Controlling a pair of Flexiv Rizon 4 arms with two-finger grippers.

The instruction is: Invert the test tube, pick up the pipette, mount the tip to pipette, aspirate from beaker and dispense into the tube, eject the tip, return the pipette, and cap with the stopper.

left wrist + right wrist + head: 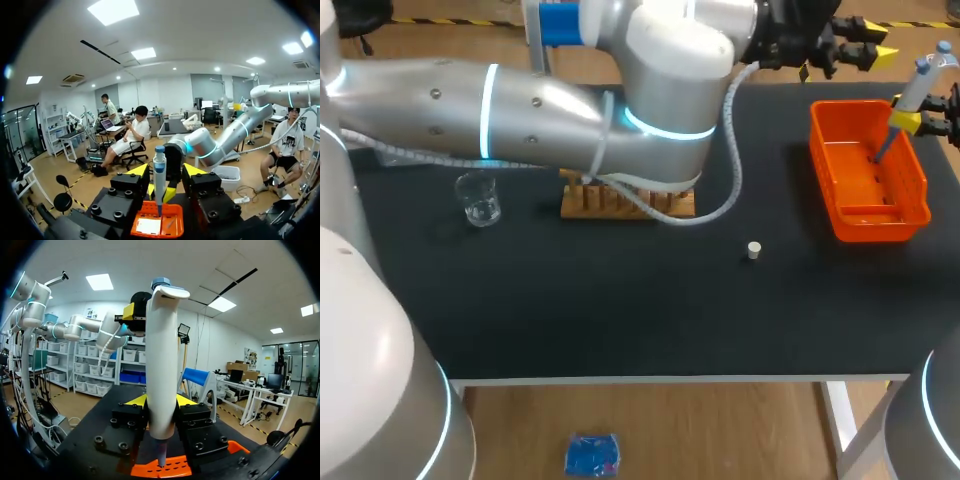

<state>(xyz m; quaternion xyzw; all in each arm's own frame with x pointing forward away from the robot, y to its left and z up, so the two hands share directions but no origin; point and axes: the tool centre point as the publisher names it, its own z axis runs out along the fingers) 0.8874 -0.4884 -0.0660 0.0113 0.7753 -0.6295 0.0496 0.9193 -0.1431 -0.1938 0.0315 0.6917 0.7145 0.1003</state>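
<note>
Your left arm (450,100) and right arm (925,430) are smooth silver with glowing cyan rings (488,110); a grey cable (732,150) trails along the left. Your left gripper (167,172) and right gripper (161,402) are black, bolted, yellow-tipped.

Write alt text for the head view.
The right gripper holds a white, blue-topped pipette, tip down over the orange plastic bin at right. The open left gripper hangs behind the bin; a clear glass beaker, wooden rack and small white stopper sit further left.

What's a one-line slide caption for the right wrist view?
Right gripper holds the pipette upright, nose pointing down over the orange bin.
</note>
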